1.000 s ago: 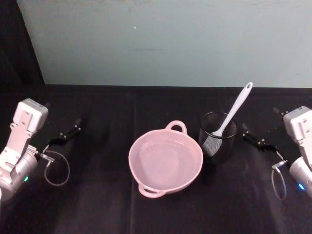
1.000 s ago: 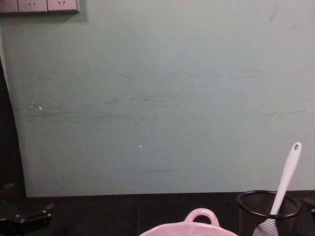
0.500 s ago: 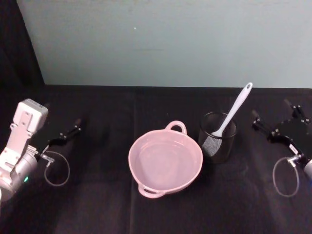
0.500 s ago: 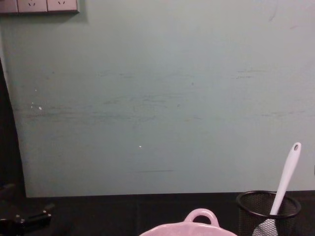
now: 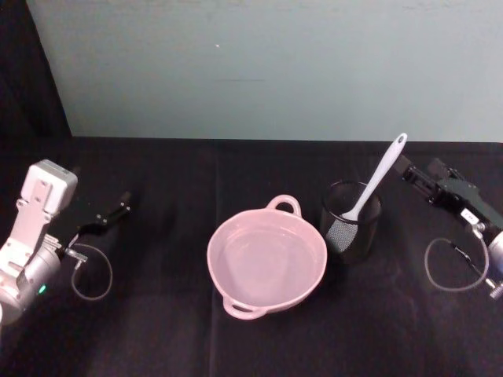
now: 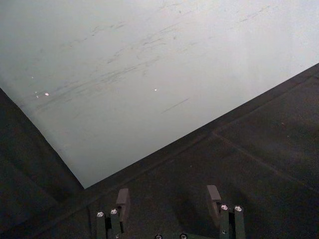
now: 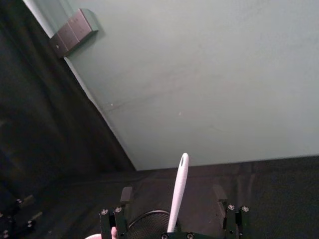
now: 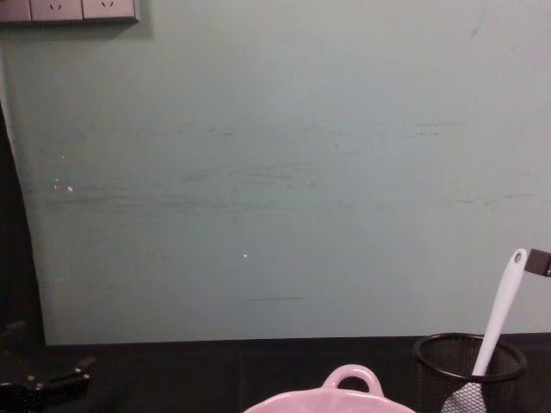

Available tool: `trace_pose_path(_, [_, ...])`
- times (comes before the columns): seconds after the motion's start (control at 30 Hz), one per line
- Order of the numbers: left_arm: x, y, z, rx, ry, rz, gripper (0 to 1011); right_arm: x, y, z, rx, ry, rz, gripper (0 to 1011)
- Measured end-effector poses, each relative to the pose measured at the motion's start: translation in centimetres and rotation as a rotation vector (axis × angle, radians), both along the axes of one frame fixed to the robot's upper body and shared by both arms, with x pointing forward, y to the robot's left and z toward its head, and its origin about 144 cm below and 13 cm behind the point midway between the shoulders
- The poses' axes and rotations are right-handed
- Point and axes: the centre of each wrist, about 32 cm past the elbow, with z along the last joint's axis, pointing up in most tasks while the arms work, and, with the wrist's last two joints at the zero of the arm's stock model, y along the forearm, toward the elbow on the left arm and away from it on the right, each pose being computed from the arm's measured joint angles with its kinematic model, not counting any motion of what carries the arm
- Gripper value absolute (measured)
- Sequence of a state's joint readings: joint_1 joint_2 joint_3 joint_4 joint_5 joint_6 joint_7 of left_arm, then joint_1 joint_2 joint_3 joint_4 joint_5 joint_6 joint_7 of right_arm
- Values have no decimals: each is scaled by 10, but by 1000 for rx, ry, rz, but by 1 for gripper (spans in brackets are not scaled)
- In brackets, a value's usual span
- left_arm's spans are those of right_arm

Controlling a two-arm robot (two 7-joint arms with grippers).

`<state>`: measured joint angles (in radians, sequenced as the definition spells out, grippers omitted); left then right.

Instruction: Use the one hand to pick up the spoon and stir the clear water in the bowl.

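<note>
Black right gripper (image 5: pixel 416 171), jaws spread, newly swung in just beside the spoon (image 5: pixel 377 179), grasp likely next; left gripper (image 6: pixel 168 196), also spread, parked well left of it.

The bowl (image 5: pixel 228 236) is pale pink, the spoon (image 5: pixel 380 178) plain white, the cup (image 5: pixel 351 236) black wire mesh. The tablecloth (image 5: pixel 157 314) is plain black, the wall (image 5: pixel 275 71) pale grey-green with faint scuffs. The right gripper (image 5: pixel 407 171) is black with a white label, the left gripper (image 6: pixel 168 195) black.
</note>
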<state>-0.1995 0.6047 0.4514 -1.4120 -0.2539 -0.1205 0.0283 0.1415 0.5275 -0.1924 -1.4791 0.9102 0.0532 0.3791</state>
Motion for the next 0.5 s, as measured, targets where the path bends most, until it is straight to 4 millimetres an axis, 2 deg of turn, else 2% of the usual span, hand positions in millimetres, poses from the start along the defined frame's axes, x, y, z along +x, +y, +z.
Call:
trace_pose_path(0.27, [0,0,0,0,0,0,1005,21,-1,5,57,117,30,1002])
trace_pose_path(0.5, [0,0,0,0,0,0,1005,38,-2,7,84,135,47,1002])
